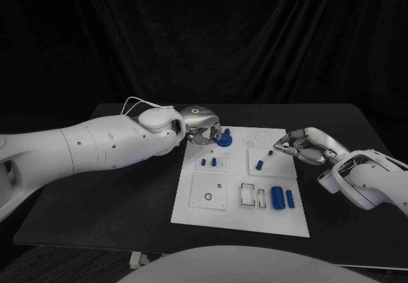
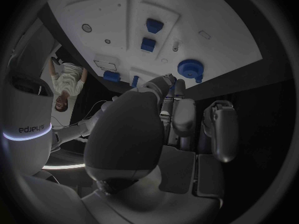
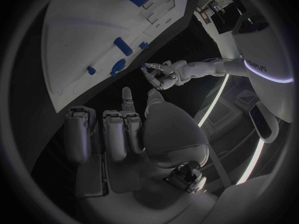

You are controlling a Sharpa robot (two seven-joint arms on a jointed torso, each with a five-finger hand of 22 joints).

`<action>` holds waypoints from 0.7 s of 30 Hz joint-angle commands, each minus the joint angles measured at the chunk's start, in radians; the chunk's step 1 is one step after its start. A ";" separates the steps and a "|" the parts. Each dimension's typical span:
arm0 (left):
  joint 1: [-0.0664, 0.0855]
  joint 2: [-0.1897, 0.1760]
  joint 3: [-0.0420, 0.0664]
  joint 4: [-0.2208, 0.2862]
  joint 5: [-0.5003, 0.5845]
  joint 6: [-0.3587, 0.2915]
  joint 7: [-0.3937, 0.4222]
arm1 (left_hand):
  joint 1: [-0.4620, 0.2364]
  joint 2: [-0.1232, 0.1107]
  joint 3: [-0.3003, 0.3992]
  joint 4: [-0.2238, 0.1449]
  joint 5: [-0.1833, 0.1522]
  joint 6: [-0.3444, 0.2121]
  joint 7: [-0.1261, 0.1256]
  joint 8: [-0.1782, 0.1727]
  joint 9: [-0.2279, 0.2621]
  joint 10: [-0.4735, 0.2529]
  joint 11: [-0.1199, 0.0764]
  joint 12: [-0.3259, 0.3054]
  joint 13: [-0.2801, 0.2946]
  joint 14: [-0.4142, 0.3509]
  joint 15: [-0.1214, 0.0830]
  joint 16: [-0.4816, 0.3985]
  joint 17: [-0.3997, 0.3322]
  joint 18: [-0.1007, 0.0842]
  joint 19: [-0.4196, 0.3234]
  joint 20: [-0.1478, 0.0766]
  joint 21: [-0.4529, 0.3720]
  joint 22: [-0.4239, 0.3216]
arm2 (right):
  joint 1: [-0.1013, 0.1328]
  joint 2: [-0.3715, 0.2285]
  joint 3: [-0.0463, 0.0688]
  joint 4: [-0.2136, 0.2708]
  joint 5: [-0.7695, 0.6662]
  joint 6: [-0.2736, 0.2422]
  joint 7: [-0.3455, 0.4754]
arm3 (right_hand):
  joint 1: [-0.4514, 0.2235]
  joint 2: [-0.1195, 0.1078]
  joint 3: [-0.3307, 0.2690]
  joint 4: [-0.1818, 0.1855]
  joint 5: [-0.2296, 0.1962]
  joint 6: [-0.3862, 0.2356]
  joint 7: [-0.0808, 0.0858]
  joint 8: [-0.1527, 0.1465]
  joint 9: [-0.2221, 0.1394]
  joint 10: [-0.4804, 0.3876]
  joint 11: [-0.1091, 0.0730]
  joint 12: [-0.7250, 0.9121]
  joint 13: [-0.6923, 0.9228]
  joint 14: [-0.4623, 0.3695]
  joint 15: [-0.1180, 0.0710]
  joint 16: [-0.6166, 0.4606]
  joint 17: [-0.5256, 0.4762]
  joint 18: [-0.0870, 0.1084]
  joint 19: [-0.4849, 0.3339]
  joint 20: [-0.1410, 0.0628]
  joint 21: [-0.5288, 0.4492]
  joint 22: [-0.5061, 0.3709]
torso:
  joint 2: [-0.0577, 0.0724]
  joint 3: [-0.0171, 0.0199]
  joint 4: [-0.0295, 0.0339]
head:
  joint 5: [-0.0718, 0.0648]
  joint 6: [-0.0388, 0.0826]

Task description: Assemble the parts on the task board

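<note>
- The white task board [image 1: 242, 177] lies in the middle of the black bench [image 1: 111, 200], its long sides running away from me.
- My left robot hand [image 1: 204, 131] is at the board's far left corner, fingers curled down around a small blue piece beside a round blue gear-like part [image 1: 224, 141] there; I cannot tell whether the fingers actually grip it or only touch it.
- From my left wrist, that same round blue part [image 2: 190, 67] sits just beyond my fingertips [image 2: 167, 82] near the board's edge.
- My right robot hand [image 1: 304, 145] hovers at the board's right edge, fingers curled in with their tips close together; whether they pinch anything I cannot tell.
- Two blue cylinders [image 1: 283, 197] lie side by side in the near right part of the board, next to a rectangular recess [image 1: 246, 194].
- Small blue pegs [image 1: 210, 160] stand on a square plate in the left middle; another small blue piece [image 1: 258, 165] is on the plate to its right.
- A near-left square plate [image 1: 209, 191] shows round holes.
- Bare bench surface lies on both sides of the board and in front of it.
</note>
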 commanded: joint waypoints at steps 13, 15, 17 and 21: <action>-0.014 0.008 0.001 -0.026 0.001 0.067 -0.009 | -0.015 -0.001 0.010 0.000 -0.015 -0.005 -0.007 -0.012 -0.003 0.006 -0.003 -0.015 -0.006 -0.007 -0.009 -0.012 -0.012 -0.002 0.019 -0.008 -0.012 0.195 | -0.011 0.002 0.000 -0.003 0.001 0.013 -0.015 | 0.011 0.001 0.000 -0.006 0.004 0.007 0.001 -0.006 -0.002 0.106 0.000 0.003 0.263 0.104 -0.003 0.003 0.263 0.000 0.063 -0.001 -0.004 0.232 | 0.002 -0.0003 -0.0010 | -0.002 0.000; -0.021 0.012 0.000 -0.034 0.001 0.065 -0.009 | -0.014 -0.001 0.011 0.000 -0.015 -0.006 -0.008 -0.013 -0.003 0.007 -0.003 -0.016 -0.006 -0.008 -0.009 -0.012 -0.013 -0.002 0.018 -0.008 -0.013 0.195 | -0.011 0.002 0.000 -0.003 0.001 0.012 -0.015 | 0.011 0.001 0.000 -0.006 0.004 0.007 0.001 -0.006 -0.002 0.106 0.000 0.003 0.263 0.104 -0.003 0.003 0.263 0.000 0.063 -0.001 -0.004 0.232 | 0.002 -0.0004 -0.0016 | -0.003 0.000; -0.026 0.016 0.000 -0.041 0.001 0.064 -0.009 | -0.014 -0.001 0.011 0.000 -0.015 -0.007 -0.008 -0.013 -0.003 0.007 -0.003 -0.016 -0.006 -0.008 -0.009 -0.013 -0.014 -0.002 0.018 -0.008 -0.013 0.195 | -0.012 0.001 0.000 -0.003 0.001 0.012 -0.015 | 0.011 0.001 0.000 -0.006 0.004 0.007 0.001 -0.006 -0.002 0.106 0.000 0.003 0.263 0.104 -0.003 0.003 0.263 0.000 0.063 -0.001 -0.004 0.232 | 0.002 -0.0001 -0.0013 | -0.003 0.000; -0.031 0.021 0.000 -0.050 0.001 0.063 -0.010 | -0.013 -0.002 0.012 -0.001 -0.015 -0.007 -0.008 -0.014 -0.004 0.008 -0.003 -0.017 -0.007 -0.009 -0.009 -0.014 -0.016 -0.002 0.018 -0.009 -0.014 0.195 | -0.012 0.000 0.000 -0.002 0.001 0.011 -0.015 | 0.011 0.001 0.000 -0.006 0.004 0.007 0.001 -0.006 -0.002 0.106 0.000 0.003 0.263 0.104 -0.003 0.003 0.263 0.000 0.063 -0.001 -0.004 0.232 | 0.002 -0.0003 -0.0008 | -0.004 0.000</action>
